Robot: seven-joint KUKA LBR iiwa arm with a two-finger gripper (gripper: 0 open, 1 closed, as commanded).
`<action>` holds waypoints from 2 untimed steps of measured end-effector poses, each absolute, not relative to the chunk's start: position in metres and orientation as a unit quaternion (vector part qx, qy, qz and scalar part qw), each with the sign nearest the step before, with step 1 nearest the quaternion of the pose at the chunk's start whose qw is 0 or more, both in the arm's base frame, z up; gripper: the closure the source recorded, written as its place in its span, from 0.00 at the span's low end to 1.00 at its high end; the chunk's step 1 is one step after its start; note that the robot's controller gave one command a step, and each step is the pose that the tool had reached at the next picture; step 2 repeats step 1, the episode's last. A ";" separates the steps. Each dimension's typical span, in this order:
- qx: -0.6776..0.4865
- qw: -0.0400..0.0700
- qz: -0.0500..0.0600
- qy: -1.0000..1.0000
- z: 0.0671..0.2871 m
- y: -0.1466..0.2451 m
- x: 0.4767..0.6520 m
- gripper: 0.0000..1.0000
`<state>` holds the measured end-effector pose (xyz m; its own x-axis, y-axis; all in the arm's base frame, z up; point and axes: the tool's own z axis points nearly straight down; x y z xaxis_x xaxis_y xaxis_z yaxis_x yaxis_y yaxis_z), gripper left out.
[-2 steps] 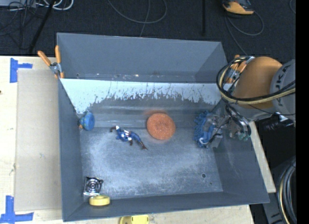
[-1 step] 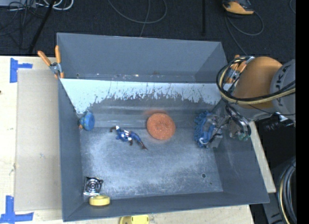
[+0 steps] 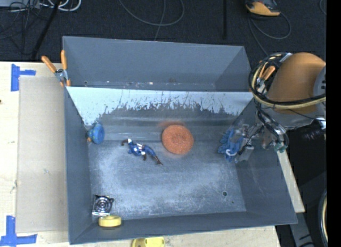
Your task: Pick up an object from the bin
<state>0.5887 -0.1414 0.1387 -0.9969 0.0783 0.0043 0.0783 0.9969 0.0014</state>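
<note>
My gripper [image 3: 244, 142] is low at the right side of the bin, close to the right wall. A crumpled blue thing [image 3: 229, 144] lies right against its tip on the left side. I cannot tell whether the gripper has hold of it. A round orange disc [image 3: 177, 139] lies on the bin floor to the left of the blue thing, near the middle of the bin.
A small blue and dark toy [image 3: 141, 151] lies left of the disc. A blue rounded thing [image 3: 97, 133] rests against the left wall. A silver metal piece [image 3: 102, 204] and a yellow tape measure [image 3: 110, 221] sit in the front left corner.
</note>
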 end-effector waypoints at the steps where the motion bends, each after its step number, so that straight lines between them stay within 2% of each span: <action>1: -0.044 -0.002 0.000 -0.999 0.212 -0.110 0.602 1.00; 2: -0.044 -0.002 0.000 -0.999 0.212 -0.110 0.602 1.00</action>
